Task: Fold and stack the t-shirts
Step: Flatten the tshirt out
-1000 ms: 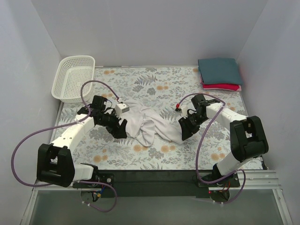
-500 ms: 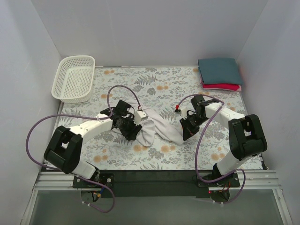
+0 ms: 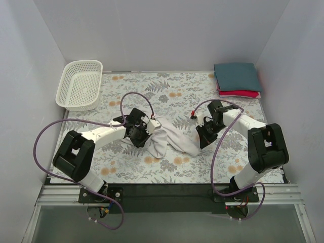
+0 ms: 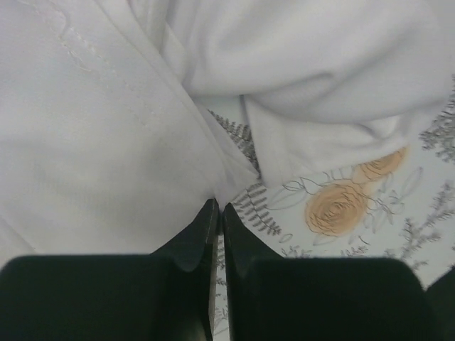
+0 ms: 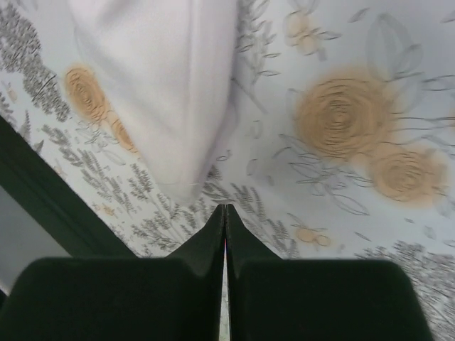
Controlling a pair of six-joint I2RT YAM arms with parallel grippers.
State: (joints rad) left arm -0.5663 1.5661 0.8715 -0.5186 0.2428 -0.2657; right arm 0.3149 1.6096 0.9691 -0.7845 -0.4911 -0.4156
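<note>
A crumpled white t-shirt [image 3: 170, 139] lies mid-table between both arms. My left gripper [image 3: 146, 137] is at its left side. In the left wrist view its jaws are shut [image 4: 219, 207], with a fold of the white t-shirt [image 4: 106, 142] drawn in to the tips. My right gripper [image 3: 202, 143] sits just off the shirt's right end. In the right wrist view it is shut [image 5: 225, 207] over the patterned cloth, and the white t-shirt [image 5: 170, 92] ends a little ahead and to the left, apart from the tips. A folded dark teal shirt [image 3: 236, 76] lies on a folded red shirt [image 3: 242, 93] at the far right corner.
A white mesh basket [image 3: 79, 84] stands at the far left corner. The floral table cloth [image 3: 167, 91] covers the table. Grey walls close in the left, back and right sides. Purple cables loop above both arms.
My left gripper moved right into the shirt's left side and shut there, bunching the cloth. My right gripper closed beside the shirt's right end and has barely shifted since.
</note>
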